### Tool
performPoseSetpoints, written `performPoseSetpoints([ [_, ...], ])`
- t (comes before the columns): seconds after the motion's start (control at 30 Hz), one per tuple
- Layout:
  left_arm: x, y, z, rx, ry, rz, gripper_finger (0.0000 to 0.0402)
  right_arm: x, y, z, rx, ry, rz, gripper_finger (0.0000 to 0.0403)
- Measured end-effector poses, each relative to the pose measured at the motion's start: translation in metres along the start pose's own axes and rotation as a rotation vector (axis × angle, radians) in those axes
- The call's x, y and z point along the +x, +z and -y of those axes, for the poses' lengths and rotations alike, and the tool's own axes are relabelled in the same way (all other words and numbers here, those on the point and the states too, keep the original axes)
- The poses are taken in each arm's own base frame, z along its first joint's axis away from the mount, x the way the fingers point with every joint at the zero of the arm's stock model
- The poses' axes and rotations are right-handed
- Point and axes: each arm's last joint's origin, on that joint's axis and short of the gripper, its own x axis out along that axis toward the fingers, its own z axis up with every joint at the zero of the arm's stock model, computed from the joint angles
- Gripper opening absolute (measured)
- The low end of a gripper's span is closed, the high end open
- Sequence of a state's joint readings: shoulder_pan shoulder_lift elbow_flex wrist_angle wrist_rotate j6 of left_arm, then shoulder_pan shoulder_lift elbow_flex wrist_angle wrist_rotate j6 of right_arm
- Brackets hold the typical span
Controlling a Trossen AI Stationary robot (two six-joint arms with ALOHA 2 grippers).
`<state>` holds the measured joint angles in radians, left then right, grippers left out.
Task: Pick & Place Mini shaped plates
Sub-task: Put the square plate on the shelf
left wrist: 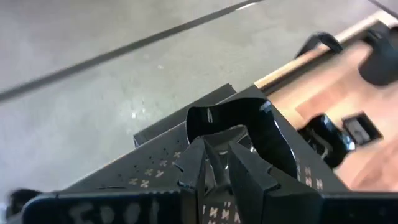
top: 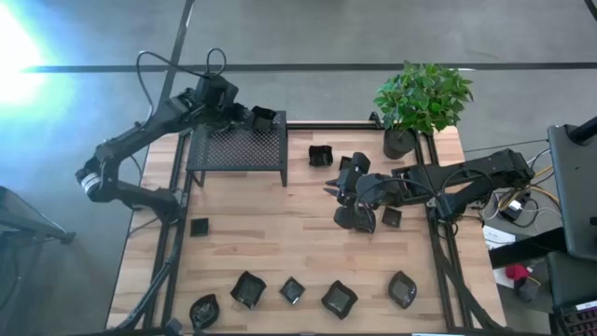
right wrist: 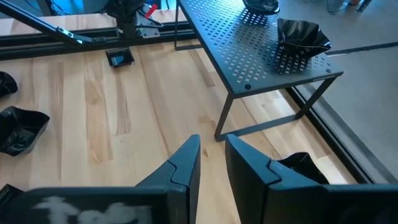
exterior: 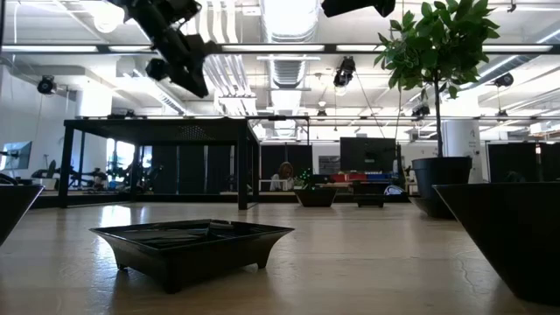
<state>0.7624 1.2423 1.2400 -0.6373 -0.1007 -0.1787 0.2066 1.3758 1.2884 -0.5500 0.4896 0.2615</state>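
The small plate [left wrist: 239, 134] sits in the left gripper [left wrist: 217, 163], closed on it over the stand's [top: 238, 147] corner. We advise lowering it flat before release. The right gripper [right wrist: 211, 163], fingers slightly apart, holds nothing.

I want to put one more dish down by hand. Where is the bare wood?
Bare: the wood strip between the perforated stand and the row of plates at the table's edge. Crowded: around the right gripper near the plant pot, ringed by plates. The left gripper holds a plate at the stand's corner.
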Motion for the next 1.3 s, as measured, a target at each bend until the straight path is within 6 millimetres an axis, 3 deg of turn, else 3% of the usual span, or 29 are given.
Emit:
performPoseSetpoints([
  [0.23, -0.037, -0.021, 0.013, 0.146, -0.075, -0.113, 0.0062, 0.0, 0.0, 0.0, -0.006, 0.0, 0.0, 0.0075],
  [0.47, -0.073, -0.049, 0.039, 0.193, -0.192, -0.25, 0.0062, 0.0, 0.0, 0.0, -0.034, 0.0, 0.0, 0.0068],
  [0.67, -0.092, -0.075, 0.062, 0.19, -0.215, -0.384, 0.0062, 0.0, 0.0, 0.0, -0.057, 0.001, 0.0, 0.0073],
  [0.97, -0.113, -0.114, 0.092, 0.172, -0.148, -0.525, 0.0062, 0.0, 0.0, 0.0, -0.057, 0.001, 0.0, 0.007],
  [1.3, -0.112, -0.169, 0.108, 0.033, -0.067, -0.715, 0.0062, 0.0, 0.0, 0.0, -0.063, 0.004, -0.001, 0.007],
])
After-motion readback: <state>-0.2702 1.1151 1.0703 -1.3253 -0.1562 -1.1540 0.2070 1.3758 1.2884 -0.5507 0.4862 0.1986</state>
